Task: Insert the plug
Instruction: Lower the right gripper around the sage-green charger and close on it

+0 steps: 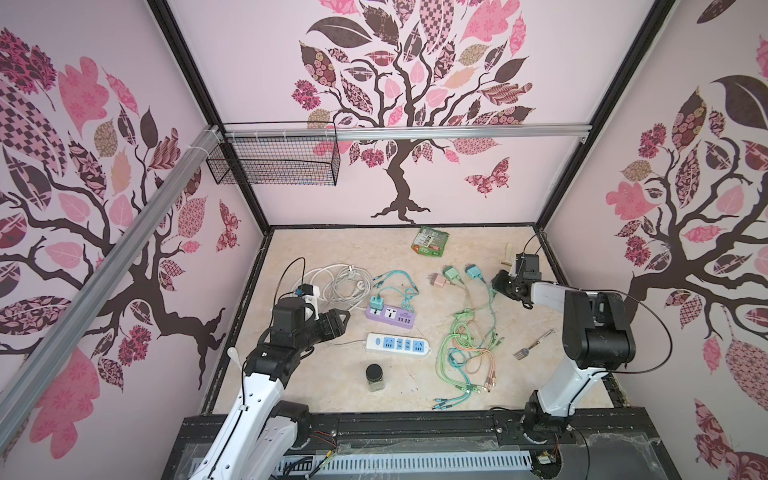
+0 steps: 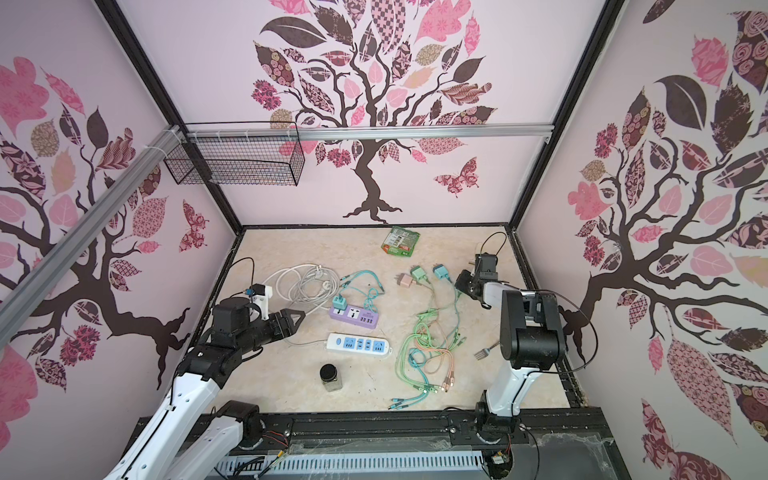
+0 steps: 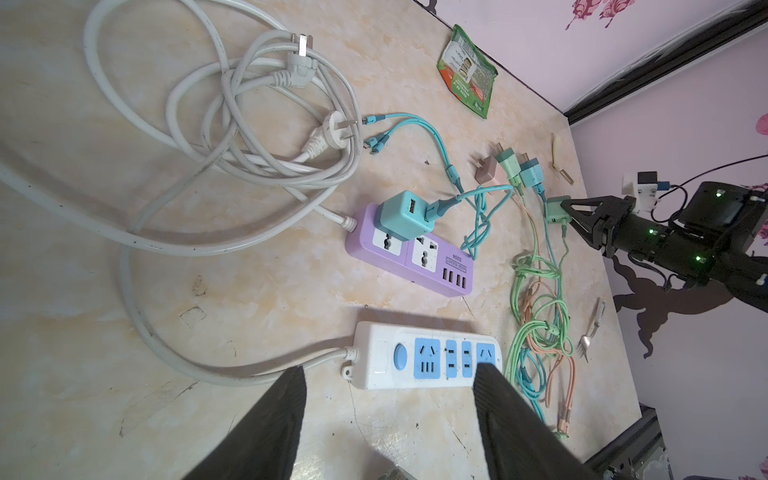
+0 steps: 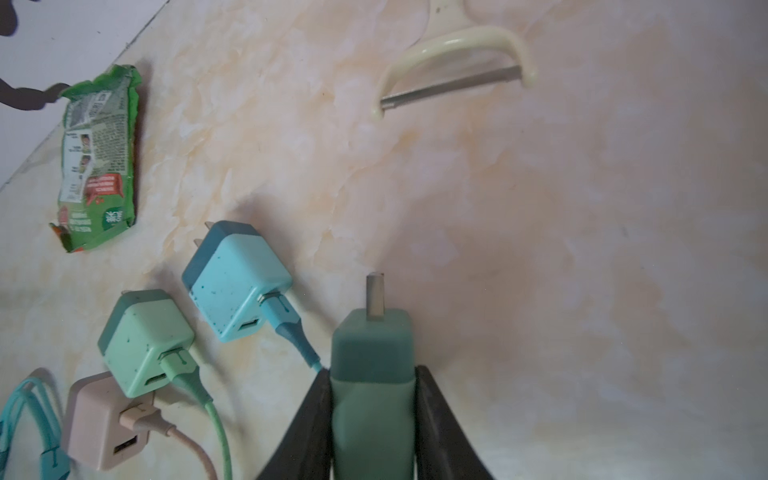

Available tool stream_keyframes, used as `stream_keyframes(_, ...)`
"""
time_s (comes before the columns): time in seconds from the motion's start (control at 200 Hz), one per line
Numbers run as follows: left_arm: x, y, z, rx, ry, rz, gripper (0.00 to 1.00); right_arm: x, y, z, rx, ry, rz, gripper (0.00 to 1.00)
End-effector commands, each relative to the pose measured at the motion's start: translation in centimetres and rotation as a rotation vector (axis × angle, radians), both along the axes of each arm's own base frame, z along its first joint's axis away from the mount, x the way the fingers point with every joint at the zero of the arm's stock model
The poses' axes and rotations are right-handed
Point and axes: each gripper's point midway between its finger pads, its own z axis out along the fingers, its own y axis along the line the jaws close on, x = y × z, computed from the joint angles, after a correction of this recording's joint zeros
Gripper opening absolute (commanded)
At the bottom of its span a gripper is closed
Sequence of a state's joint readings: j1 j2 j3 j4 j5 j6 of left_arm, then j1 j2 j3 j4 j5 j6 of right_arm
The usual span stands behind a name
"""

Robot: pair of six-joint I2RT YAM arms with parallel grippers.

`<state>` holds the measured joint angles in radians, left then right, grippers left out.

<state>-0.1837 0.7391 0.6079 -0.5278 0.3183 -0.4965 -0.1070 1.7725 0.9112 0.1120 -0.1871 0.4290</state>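
Observation:
A green plug (image 4: 370, 340) with a metal prong pointing forward is clamped between my right gripper's (image 4: 372, 370) fingers, just above the table; the left wrist view shows that plug (image 3: 555, 210) at the right gripper's (image 3: 567, 212) tip. In both top views the right gripper (image 1: 498, 280) (image 2: 461, 279) hides it. The white power strip (image 1: 397, 344) (image 3: 424, 353) with blue sockets lies mid-table. A purple power strip (image 1: 390, 316) (image 3: 409, 249) behind it carries a teal charger (image 3: 405, 214). My left gripper (image 1: 343, 318) (image 3: 390, 370) hovers open and empty, left of the strips.
Blue (image 4: 237, 282), green (image 4: 145, 340) and pink (image 4: 99, 419) chargers lie beside the held plug. Tangled cables (image 1: 469, 345), a white cord coil (image 1: 336, 282), a jar (image 1: 375, 377), a fork (image 1: 532, 345), a snack packet (image 1: 431, 240) and a peeler (image 4: 453, 70) are scattered about.

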Motion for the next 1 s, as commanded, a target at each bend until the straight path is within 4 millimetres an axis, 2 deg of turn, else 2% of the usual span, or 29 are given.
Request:
stream_keyframes(0.0, 0.3, 0.1, 2.0, 0.006, -0.052, -0.001, 0.68, -1.4, 0.0, -0.5, 0.114, 0.011, -0.005, 0.23)
stream_keyframes(0.17, 0.4, 0.1, 2.1, 0.004, -0.055, 0.0, 0.68, -2.0, -0.6, -0.6, 0.096, 0.033, -0.009, 0.25)
stream_keyframes(0.455, 0.4, 0.0, 2.2, 0.007, -0.053, -0.006, 0.68, -2.7, -1.7, -0.8, 0.035, 0.059, -0.041, 0.37)
stream_keyframes(0.545, 0.4, 0.1, 2.2, 0.008, -0.051, -0.006, 0.68, -2.9, -2.0, -0.4, 0.008, 0.056, -0.043, 0.45)
stream_keyframes(0.75, 0.3, 0.0, 2.2, 0.004, -0.051, -0.005, 0.68, -3.4, -3.3, 0.8, -0.074, 0.054, -0.065, 0.55)
stream_keyframes(0.87, 0.3, 0.0, 2.2, 0.001, -0.051, -0.006, 0.68, -3.4, -4.0, 1.8, -0.113, 0.05, -0.085, 0.65)
stream_keyframes(0.995, 0.3, -0.1, 2.3, -0.009, -0.053, -0.005, 0.68, -3.5, -4.7, 1.6, -0.157, 0.094, -0.092, 0.73)
